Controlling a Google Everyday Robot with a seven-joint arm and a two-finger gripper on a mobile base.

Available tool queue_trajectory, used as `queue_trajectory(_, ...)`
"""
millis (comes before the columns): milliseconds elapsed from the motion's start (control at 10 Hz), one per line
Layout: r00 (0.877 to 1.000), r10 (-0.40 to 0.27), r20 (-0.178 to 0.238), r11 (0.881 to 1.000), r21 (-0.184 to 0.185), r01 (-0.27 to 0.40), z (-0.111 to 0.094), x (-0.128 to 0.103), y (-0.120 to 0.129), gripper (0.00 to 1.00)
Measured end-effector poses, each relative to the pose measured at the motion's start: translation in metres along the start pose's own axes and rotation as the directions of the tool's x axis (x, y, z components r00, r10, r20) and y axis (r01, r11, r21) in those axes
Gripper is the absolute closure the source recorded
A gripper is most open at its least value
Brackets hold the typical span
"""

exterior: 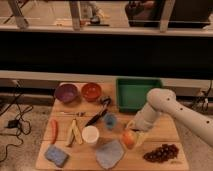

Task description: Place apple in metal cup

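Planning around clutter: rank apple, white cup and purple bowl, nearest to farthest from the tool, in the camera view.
The tool sits right of centre.
1. apple, right beside it.
2. white cup, toward the picture's left.
3. purple bowl, far back-left.

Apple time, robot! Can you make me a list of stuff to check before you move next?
1. Is the gripper at the apple? Ok: it is right at it, near the front of the table.
2. Is the apple lifted off the table? Cannot tell.
3. Are there cups in sight? Ok: a white cup and a small bluish cup stand left of the apple.
4. Which cup is the metal one? Cannot tell.
5. Is the way to the cups open? Ok, it seems: nothing stands between them and the apple.
6. Are the grapes out of the way? Ok: they lie on the apple's other side.
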Motion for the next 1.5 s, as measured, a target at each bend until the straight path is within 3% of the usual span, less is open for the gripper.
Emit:
queue_trajectory(600, 1.000, 0.000, 0.001, 1.000, -0.002, 0.000, 0.0006, -0.0001, 0.0004, 0.22)
queue_trajectory(1500, 1.000, 0.000, 0.001, 1.000, -0.003, 0.000, 0.0010, 0.0000, 0.0005, 0.20)
